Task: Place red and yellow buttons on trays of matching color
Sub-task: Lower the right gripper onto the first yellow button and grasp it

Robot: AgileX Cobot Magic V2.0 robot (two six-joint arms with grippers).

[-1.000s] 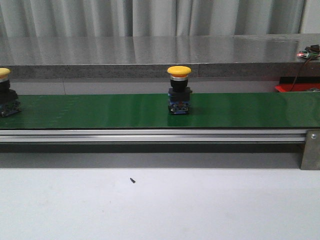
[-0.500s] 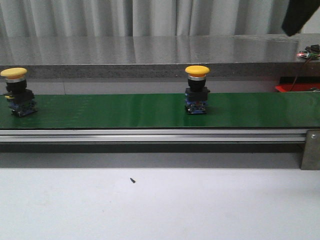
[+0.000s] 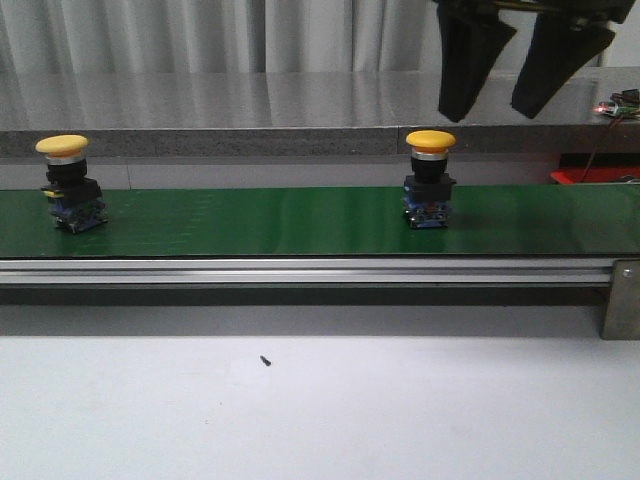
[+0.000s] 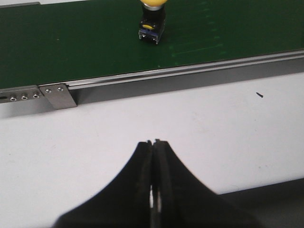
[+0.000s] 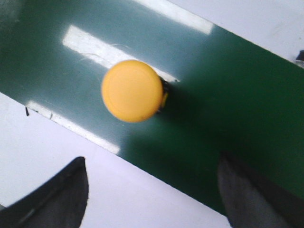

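A white table point(image 3: 320, 410) fills the bottom of the frame. Above it, on the long green belt point(image 3: 250, 222), two yellow-capped buttons stand: one left point(image 3: 70, 184), one right of centre point(image 3: 429, 178). The right tool point(image 3: 510, 95) hangs wide open and empty at upper right. The left tool point(image 4: 154, 147) is closed, holding nothing.

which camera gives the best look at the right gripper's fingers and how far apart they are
The front view: the right gripper hangs open above the belt, both dark fingers in profile. The right wrist view shows only two blurred fingertips at its corners. The left wrist view misses it.
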